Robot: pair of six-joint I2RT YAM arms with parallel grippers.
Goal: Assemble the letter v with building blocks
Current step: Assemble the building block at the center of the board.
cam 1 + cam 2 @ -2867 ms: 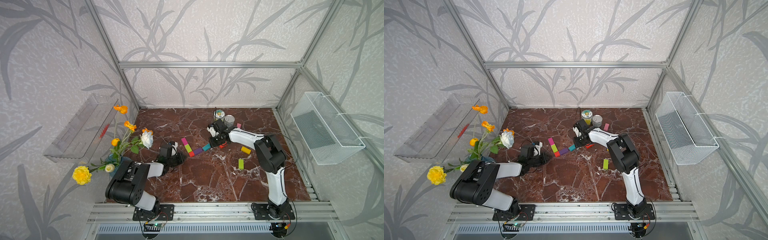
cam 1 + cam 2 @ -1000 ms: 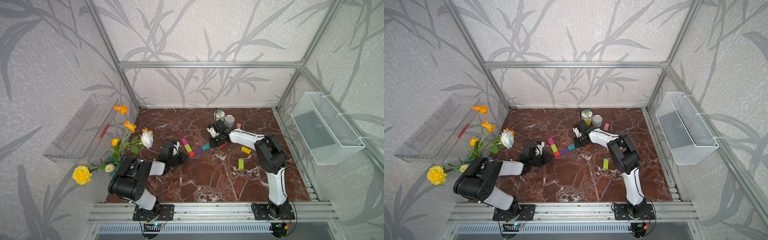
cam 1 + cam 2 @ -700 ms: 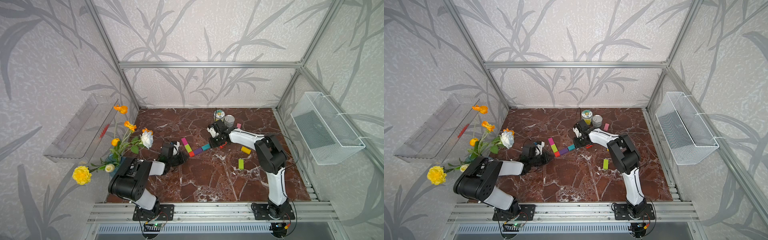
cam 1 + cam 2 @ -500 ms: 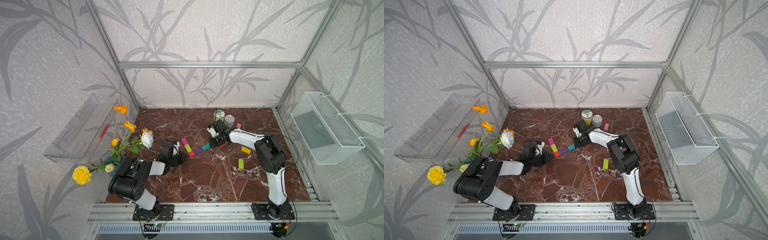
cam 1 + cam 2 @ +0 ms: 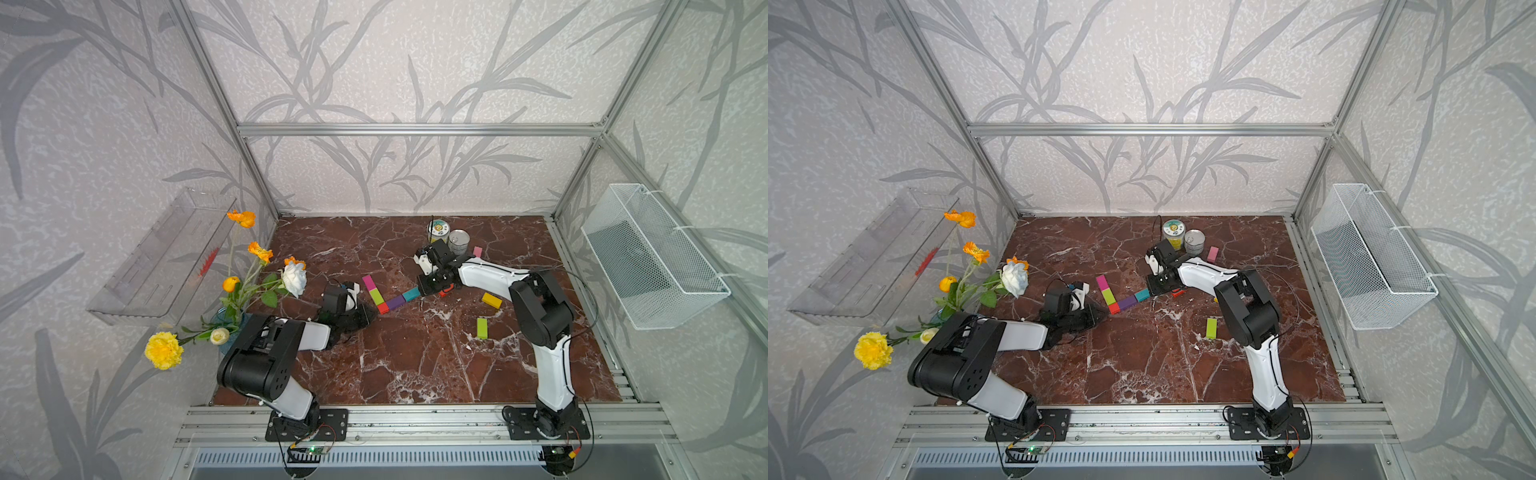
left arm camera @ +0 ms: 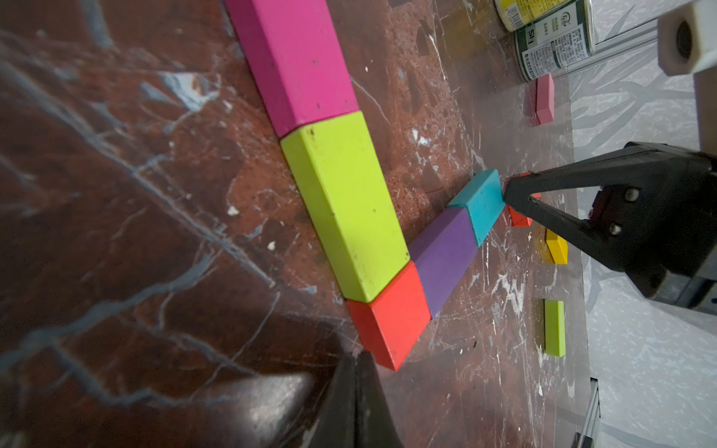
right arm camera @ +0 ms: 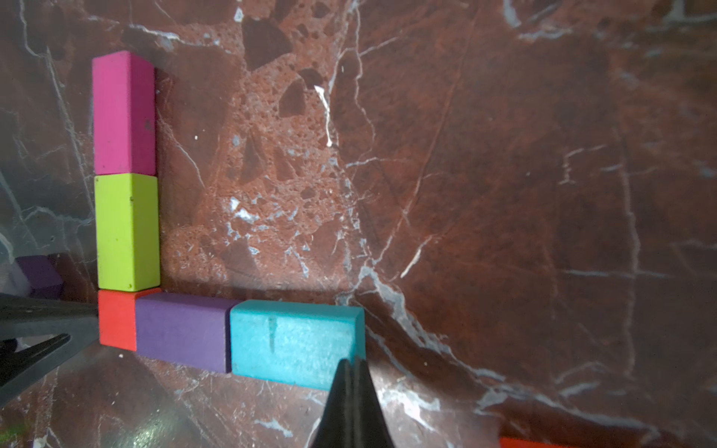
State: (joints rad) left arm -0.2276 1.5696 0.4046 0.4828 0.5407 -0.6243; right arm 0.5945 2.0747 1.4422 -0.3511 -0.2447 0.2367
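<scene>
Blocks forming the letter v (image 5: 390,304) lie flat on the marble table (image 5: 415,374), about mid-table between my two arms. One row runs from the magenta block (image 5: 368,282) through the lime green block (image 5: 376,296) to the red corner block (image 5: 382,308). The second row runs from that corner through the purple block (image 5: 395,302) to the teal block (image 5: 411,294). In the right wrist view I see all five touching end to end, with the rows meeting at close to a right angle.

My left gripper (image 6: 359,372) has its jaws pressed together and holds nothing. Its tip sits low at the outer side of the red corner block, and from the right wrist view it looks to touch that block's face. My right gripper (image 7: 352,372) is likewise closed tight and empty, with its tip against the free end of the teal block.

Loose pieces lie on the right arm's side of the table. A small red block (image 6: 520,219) sits just behind the right gripper's tip, and a yellow block (image 5: 492,300) is near it. A spare lime green block (image 5: 481,328) lies closer to the front edge. A pink block (image 5: 477,251) rests just beside the two tin cans (image 5: 459,242) towards the back wall.
</scene>
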